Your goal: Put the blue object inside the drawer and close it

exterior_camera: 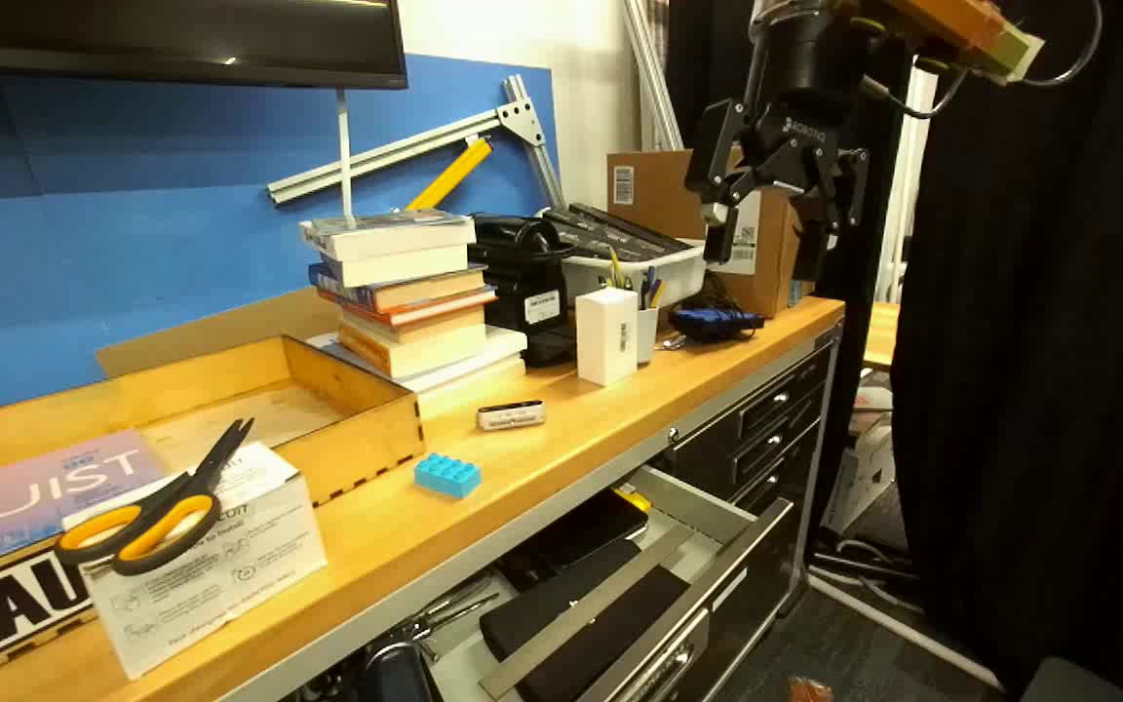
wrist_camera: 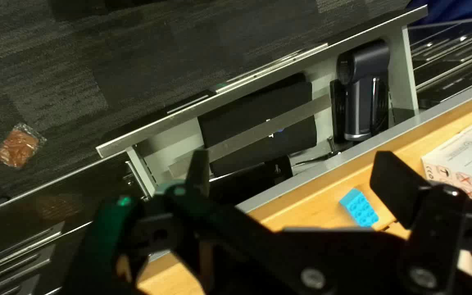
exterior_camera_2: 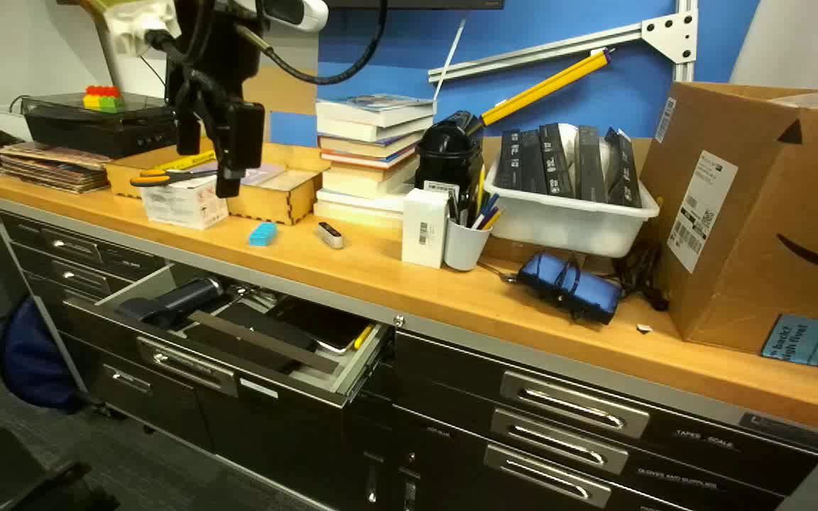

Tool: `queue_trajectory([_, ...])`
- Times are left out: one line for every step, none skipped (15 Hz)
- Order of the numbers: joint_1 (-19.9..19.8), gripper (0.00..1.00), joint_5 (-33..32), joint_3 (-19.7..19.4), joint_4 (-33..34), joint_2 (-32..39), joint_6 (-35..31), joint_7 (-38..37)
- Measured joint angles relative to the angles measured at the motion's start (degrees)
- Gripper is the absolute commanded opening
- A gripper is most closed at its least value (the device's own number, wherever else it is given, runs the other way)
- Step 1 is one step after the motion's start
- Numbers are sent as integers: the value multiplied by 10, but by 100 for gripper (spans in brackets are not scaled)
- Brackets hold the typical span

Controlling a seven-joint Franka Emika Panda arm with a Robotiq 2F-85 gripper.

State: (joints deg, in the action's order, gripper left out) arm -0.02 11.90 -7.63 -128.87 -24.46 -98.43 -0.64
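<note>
The blue object, a light-blue studded block [exterior_camera: 447, 475], lies on the wooden workbench near its front edge. It also shows in an exterior view [exterior_camera_2: 263, 234] and in the wrist view [wrist_camera: 359, 208], near one finger. The wide black drawer [exterior_camera: 717, 579] is pulled open under the bench; it also shows in an exterior view [exterior_camera_2: 281, 397] and in the wrist view [wrist_camera: 260, 87]. Dark cases, a metal strip and a black handheld device lie in it. My gripper [exterior_camera: 764, 250] is open and empty, high above the bench, apart from the block; it also shows in the wrist view [wrist_camera: 293, 164].
Yellow-handled scissors [exterior_camera: 162, 517] lie on a white box [exterior_camera: 220, 575] beside the block. A wooden tray [exterior_camera: 367, 439], a book stack [exterior_camera: 410, 302], a small whitish item [exterior_camera: 511, 415], an upright white box [exterior_camera: 607, 336] and a cardboard box [exterior_camera_2: 757, 234] stand on the bench.
</note>
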Motion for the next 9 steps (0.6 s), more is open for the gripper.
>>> queue_trajectory([0, 100, 0, 0, 3, 0, 0, 0])
queue_trajectory([0, 100, 0, 0, 5, -1, 0, 0])
queue_trajectory([0, 100, 0, 0, 5, -2, 0, 0])
queue_trajectory([0, 100, 0, 0, 6, -2, 0, 0])
queue_trajectory([0, 100, 0, 0, 6, -2, 0, 0])
queue_trajectory([0, 100, 0, 0, 6, -2, 0, 0])
queue_trajectory([0, 100, 0, 0, 6, -2, 0, 0])
queue_trajectory([0, 100, 0, 0, 6, -2, 0, 0])
queue_trajectory([0, 100, 0, 0, 6, -2, 0, 0])
